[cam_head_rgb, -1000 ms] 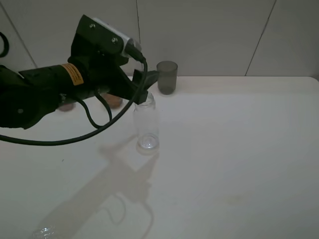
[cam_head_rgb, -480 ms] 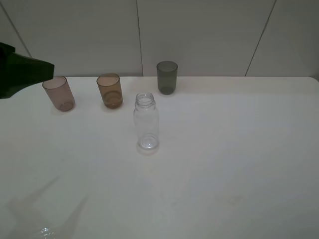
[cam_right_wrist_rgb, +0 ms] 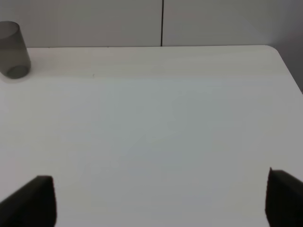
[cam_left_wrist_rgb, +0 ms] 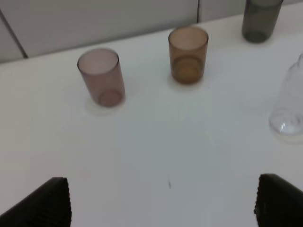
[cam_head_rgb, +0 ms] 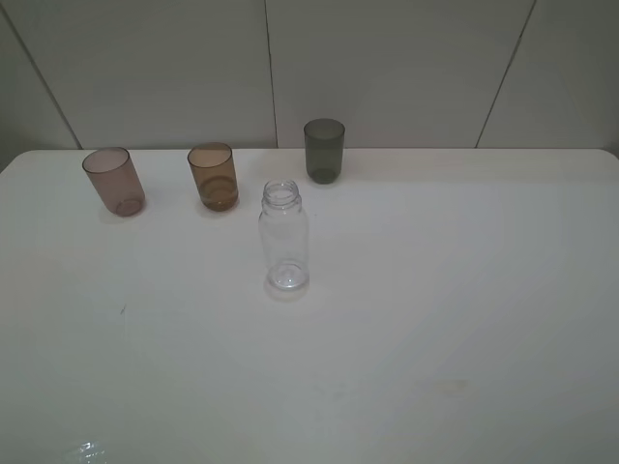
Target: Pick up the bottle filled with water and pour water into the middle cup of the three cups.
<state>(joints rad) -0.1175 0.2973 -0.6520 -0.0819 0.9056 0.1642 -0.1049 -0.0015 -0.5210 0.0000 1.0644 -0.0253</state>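
My left fingers [cam_left_wrist_rgb: 161,201] & right fingers [cam_right_wrist_rgb: 158,198] spread wide, bottle [cam_head_rgb: 283,236] upright mid-table [cam_head_rgb: 464,290], clear of edges.

White table [cam_head_rgb: 464,319] carries three cups in a row near its far edge: pinkish-mauve tumbler [cam_head_rgb: 114,181], amber-brown middle cup [cam_head_rgb: 214,176], dark grey tumbler [cam_head_rgb: 324,150]. Clear bottle [cam_head_rgb: 283,237] stands upright, uncapped, nearer the centre.
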